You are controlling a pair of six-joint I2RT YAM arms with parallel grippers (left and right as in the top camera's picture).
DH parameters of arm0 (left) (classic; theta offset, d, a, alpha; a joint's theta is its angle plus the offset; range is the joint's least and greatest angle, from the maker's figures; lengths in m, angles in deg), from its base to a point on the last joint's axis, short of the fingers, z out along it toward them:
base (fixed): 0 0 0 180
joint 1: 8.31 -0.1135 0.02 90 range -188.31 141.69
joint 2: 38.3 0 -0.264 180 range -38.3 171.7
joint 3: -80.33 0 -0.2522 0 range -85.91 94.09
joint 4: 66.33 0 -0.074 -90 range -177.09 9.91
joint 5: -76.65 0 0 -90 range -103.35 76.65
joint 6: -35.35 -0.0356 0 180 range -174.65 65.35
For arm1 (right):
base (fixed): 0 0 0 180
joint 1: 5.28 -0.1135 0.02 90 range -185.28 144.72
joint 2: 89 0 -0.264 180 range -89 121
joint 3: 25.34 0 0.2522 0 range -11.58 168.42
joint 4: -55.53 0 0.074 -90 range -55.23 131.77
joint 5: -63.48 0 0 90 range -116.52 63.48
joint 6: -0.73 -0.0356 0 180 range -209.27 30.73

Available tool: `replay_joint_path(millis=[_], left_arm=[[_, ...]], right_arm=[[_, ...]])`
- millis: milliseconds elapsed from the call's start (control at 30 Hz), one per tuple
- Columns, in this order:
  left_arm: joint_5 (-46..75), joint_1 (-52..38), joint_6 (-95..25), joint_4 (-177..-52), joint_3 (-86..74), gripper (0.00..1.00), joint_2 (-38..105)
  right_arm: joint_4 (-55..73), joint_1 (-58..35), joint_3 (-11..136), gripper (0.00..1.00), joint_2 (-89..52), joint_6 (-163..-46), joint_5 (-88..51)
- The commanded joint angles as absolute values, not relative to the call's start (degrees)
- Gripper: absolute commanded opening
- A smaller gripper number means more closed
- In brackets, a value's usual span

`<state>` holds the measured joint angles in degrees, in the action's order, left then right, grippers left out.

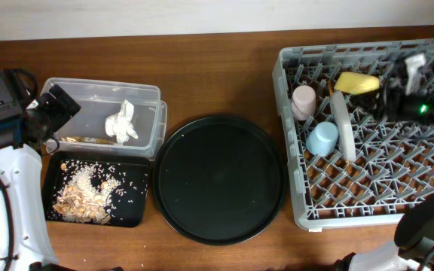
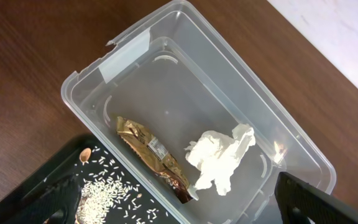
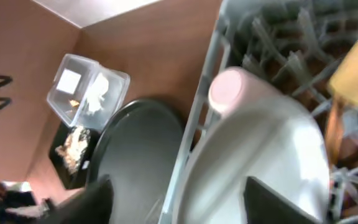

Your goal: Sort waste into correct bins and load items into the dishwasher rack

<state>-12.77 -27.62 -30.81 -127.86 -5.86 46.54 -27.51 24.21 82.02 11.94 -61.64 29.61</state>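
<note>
The clear tub holds the crumpled white tissue and the gold-brown wrapper; both also show in the left wrist view, tissue and wrapper. The shallow black tray holds food scraps. My left gripper hangs open and empty over the tub's left end. The grey rack holds the pink cup, blue cup, pale plate on edge and yellow bowl. My right gripper is open above the rack near the plate. I cannot make out the chopsticks.
The large round black tray lies between the bins and the rack. The black tray sits directly in front of the tub. The rack's front half has bare pegs. My right arm's base is at the front right.
</note>
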Motion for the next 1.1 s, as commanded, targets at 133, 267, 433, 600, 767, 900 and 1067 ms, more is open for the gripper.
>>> replay_joint_path(millis=[133, 267, 433, 600, 767, 900, 1067], left_arm=[[-13.2, -27.9, -30.7, -127.8, -5.7, 0.99, 45.4], [-13.2, -27.9, -30.7, -127.8, -5.7, 0.99, 45.4], [-13.2, -27.9, -30.7, -127.8, -5.7, 0.99, 45.4], [-13.2, -27.9, -30.7, -127.8, -5.7, 0.99, 45.4], [-13.2, -27.9, -30.7, -127.8, -5.7, 0.99, 45.4], [-13.2, -27.9, -30.7, -127.8, -5.7, 0.99, 45.4], [-13.2, -27.9, -30.7, -127.8, -5.7, 0.99, 45.4]], right_arm=[[-31.3, 1.8, 108.1, 0.99, 11.2, -77.4, -1.5], [-31.5, -11.2, 107.9, 0.99, 11.8, -77.6, -5.0], [-31.5, -17.0, 107.9, 0.99, 11.8, -77.6, -4.9], [-31.5, -16.9, 107.9, 0.99, 11.8, -77.6, -5.0], [-31.4, -16.9, 107.9, 0.99, 8.6, -77.5, -5.9], [-30.0, -16.9, 107.9, 0.99, -2.9, -77.5, -7.3], [-29.5, -16.8, 102.8, 0.99, -21.4, -75.6, -9.9]])
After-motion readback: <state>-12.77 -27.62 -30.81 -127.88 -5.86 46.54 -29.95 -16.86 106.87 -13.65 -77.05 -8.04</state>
